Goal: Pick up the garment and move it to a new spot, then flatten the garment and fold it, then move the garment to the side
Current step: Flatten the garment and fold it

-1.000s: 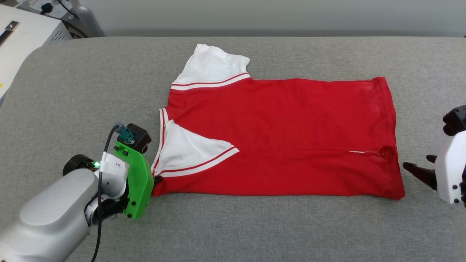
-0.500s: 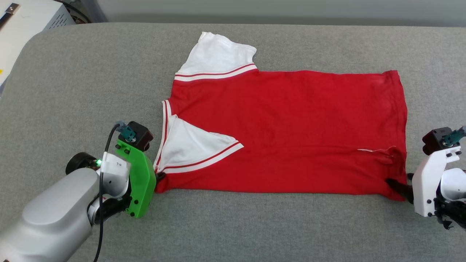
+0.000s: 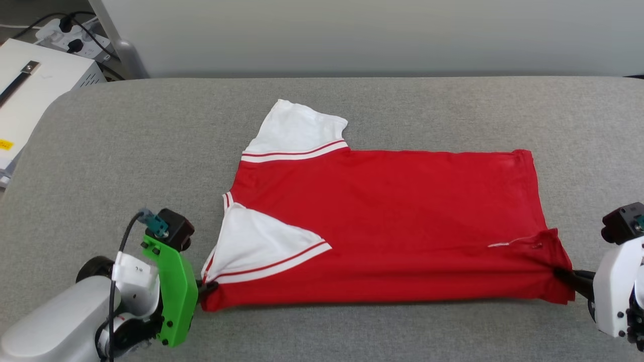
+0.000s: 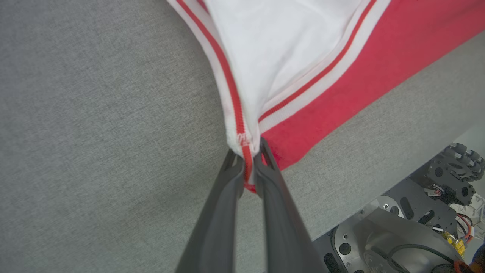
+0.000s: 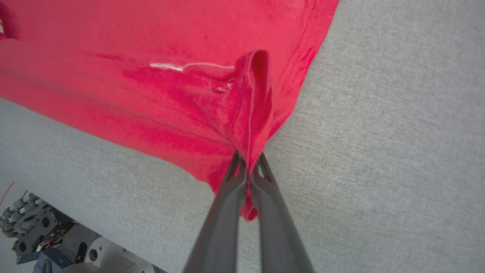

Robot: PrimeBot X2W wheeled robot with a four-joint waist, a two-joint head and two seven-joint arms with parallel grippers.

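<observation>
1. Left gripper (image 4: 248, 159): the fingers are closed to a thin slit. They pinch the red-and-white striped trim at the near left corner of the garment (image 3: 392, 221), where the folded white sleeve meets the red body. Cloth shows between the fingertips in the left wrist view.
2. Right gripper (image 5: 248, 161): the fingers are pressed almost together. The red hem at the near right corner is clamped between them. A bunched fold rises from the tips, and a small tail of cloth hangs below the pinch.
3. Garment: a red jersey T-shirt lying mostly flat at the middle of the grey padded table (image 3: 126, 151). It runs lengthwise from left to right, with the neck end to the left and the hem to the right.
   - One white sleeve (image 3: 297, 128) sticks out on the far side.
   - The other white sleeve (image 3: 256, 246) is folded over onto the red body, just beside the left gripper.
   - A short white streak (image 3: 503, 245) lies near the puckered right corner.
4. Wrist fittings: a green bracket (image 3: 176, 296) carrying a dark camera block sits on the left arm. A white bracket (image 3: 611, 296) with a similar block sits on the right arm.
5. Surroundings, far left: a white cabinet (image 3: 30, 95) stands off the table edge. A power strip (image 3: 65, 35) with black plugs lies behind it, and a grey metal post (image 3: 121, 45) stands beside that.
6. Robot base (image 4: 398, 235): metal plates and roller wheels show below the table's near edge in both wrist views.
</observation>
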